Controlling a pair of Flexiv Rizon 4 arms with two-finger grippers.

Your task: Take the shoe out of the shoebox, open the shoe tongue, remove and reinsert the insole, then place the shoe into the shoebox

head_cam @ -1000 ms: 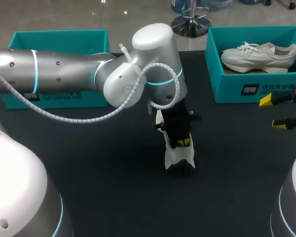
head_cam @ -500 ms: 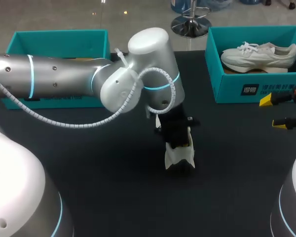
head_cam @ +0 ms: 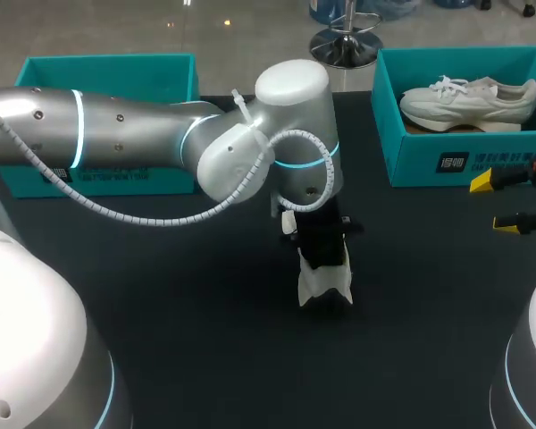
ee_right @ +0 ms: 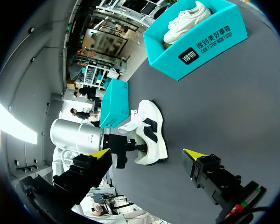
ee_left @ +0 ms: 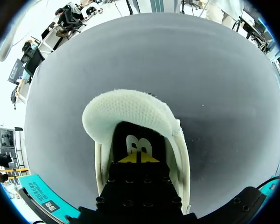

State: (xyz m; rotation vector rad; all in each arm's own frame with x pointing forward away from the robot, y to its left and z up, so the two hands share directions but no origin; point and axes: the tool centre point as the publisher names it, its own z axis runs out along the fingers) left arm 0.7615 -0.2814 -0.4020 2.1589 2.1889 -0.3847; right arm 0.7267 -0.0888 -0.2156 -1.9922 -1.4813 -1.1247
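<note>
Teal box (head_cam: 107, 71) at the far-left edge. Mid-table, the left gripper (ee_left: 139, 157), tips pressed together, is down inside the shoe (head_cam: 314, 286) on its black insole (ee_left: 137, 140), bare table (head_cam: 205, 340) all around. Far right, the shoebox (head_cam: 447, 161) holds a second shoe (head_cam: 469, 96); right gripper (head_cam: 494, 205) spread wide just in front.

The table (head_cam: 161, 340) is black, the left shoebox (head_cam: 107, 71) and right shoebox (head_cam: 464, 161) teal. The shoe (head_cam: 326, 286) is cream-white with black side panels and a black insole (ee_left: 123, 135). The right claw (head_cam: 493, 204) has yellow tips.

Dark table (head_cam: 205, 357); second white sneaker (head_cam: 469, 96) lying at far right corner.
</note>
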